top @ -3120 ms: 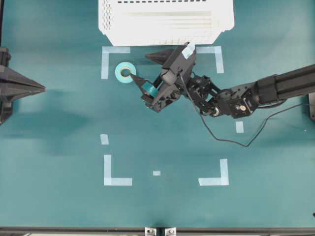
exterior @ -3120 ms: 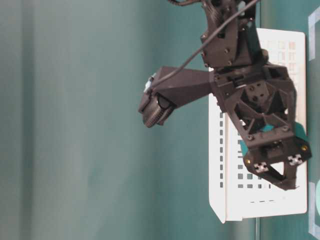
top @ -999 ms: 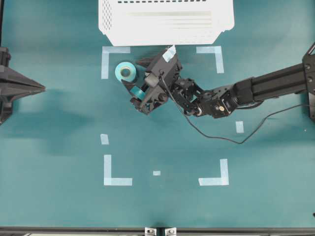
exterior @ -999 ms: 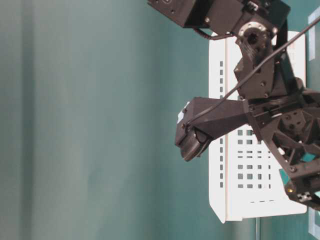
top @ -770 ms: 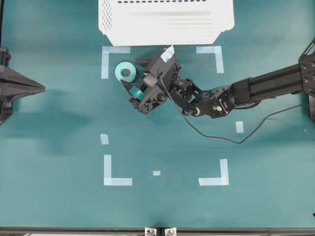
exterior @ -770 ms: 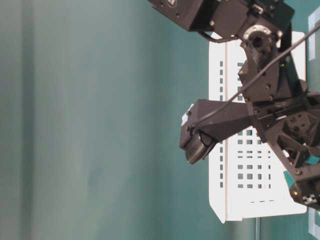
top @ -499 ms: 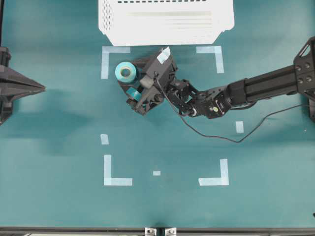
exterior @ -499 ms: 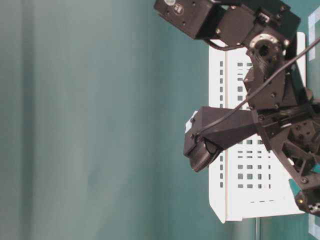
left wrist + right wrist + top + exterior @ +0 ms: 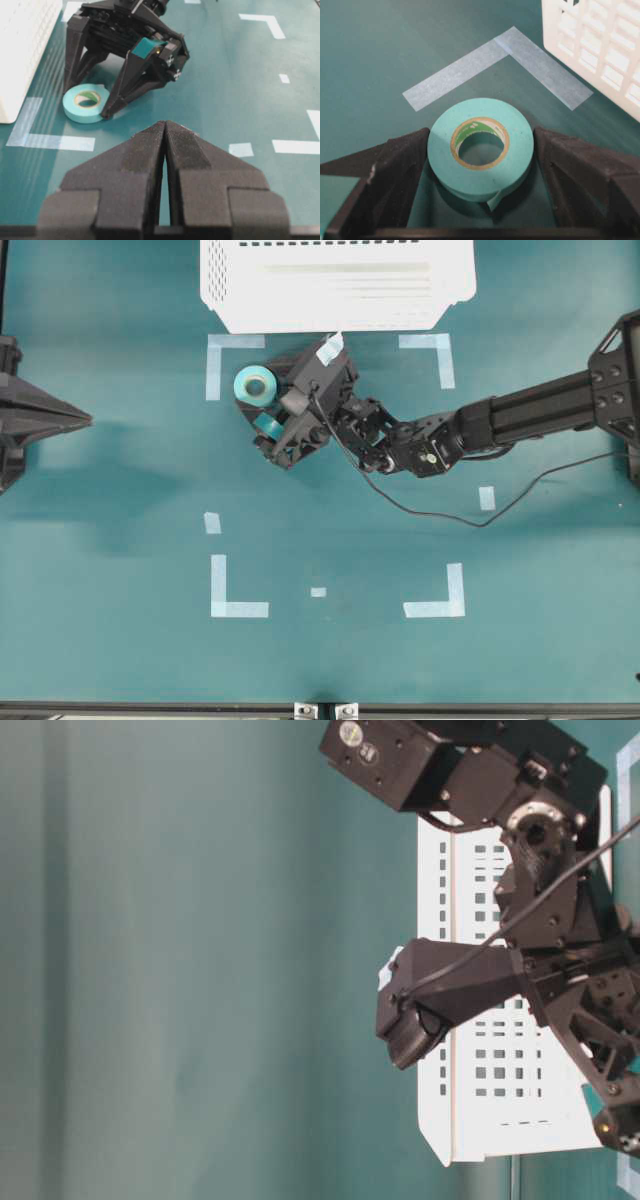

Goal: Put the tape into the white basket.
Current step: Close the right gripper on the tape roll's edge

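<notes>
Overhead: your right gripper (image 9: 268,390) is reaching across from the right on a long black arm, jaws spread wide around the tape (image 9: 256,386), which is lying flat on the green table (image 9: 120,500) inside the top-left tape corner mark (image 9: 222,360), just below the white basket (image 9: 336,284). Your left gripper (image 9: 85,420) is parking at the left edge, well apart from everything. Table-level: you're seeing the right arm's wrist and camera housing crossing in front of the basket's perforated wall (image 9: 500,1060); the roll is not showing here. Left wrist: the left fingers (image 9: 145,165) are sitting pressed together, holding nothing; ahead, the right gripper's two fingers are straddling the roll (image 9: 86,102), tips down near the table. Right wrist: the roll (image 9: 480,147) is lying between both pads (image 9: 400,170), one on each side, close but whether touching you can't tell; nothing is being gripped.
</notes>
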Available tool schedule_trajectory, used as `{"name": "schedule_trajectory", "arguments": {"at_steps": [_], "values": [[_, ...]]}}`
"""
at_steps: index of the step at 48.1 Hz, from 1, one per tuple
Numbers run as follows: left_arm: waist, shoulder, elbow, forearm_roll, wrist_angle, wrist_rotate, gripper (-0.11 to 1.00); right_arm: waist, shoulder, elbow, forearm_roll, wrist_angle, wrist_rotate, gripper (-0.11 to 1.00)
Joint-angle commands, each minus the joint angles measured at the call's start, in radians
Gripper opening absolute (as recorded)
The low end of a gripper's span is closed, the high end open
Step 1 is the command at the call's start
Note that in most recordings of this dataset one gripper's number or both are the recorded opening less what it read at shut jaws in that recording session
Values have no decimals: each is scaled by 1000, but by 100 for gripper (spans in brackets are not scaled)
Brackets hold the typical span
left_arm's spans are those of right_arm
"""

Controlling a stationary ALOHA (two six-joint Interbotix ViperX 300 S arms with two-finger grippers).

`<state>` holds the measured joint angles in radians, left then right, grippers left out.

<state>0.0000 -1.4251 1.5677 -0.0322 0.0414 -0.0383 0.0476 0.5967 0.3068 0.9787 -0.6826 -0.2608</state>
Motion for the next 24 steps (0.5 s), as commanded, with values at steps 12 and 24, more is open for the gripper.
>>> {"name": "schedule_trajectory", "arguments": {"at_steps": [12, 24], "values": [[3, 8, -14, 0, -5, 0, -11, -14, -6, -31, 0, 38, 3, 95], [3, 8, -14, 0, -5, 0, -11, -14, -6, -31, 9, 51, 3, 93]]}}
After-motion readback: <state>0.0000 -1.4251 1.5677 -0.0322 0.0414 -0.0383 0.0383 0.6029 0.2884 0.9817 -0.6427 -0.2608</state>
